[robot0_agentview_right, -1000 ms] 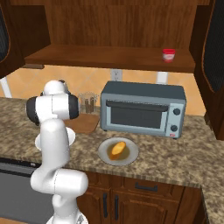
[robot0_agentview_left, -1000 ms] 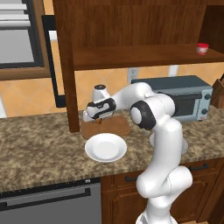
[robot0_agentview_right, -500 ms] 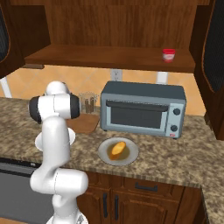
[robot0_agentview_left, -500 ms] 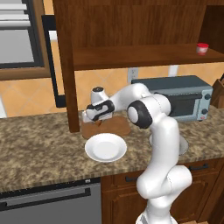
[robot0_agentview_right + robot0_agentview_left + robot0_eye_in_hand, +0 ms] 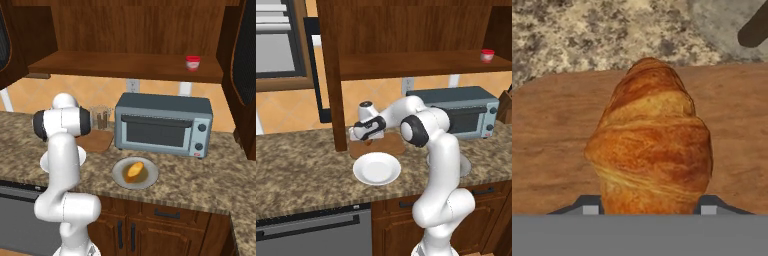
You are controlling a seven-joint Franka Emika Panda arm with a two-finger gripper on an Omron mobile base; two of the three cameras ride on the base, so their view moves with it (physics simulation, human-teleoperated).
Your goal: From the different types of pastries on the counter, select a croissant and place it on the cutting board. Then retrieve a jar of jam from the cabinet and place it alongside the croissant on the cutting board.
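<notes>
Desk: long speckled brown-and-tan granite desk under the large dark wooden wall cabinet.
Board: flat reddish-brown wooden cutting board on desk, behind round white plate.
Croissant: oblong orange-brown croissant over board, between tool tips.
Oven: grey toaster oven right of board.
Jar: small red-lidded jam jar on cabinet shelf, above oven.
Pastry: rounder yellow-orange pastry on grey dish before oven.

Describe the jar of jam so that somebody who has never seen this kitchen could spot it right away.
Find the dark wooden cabinet above the counter, then its open shelf over the toaster oven. The jar of jam stands alone toward that shelf's right end: small, pale, with a red lid, unlike the taller glass container below beside the oven.
</notes>
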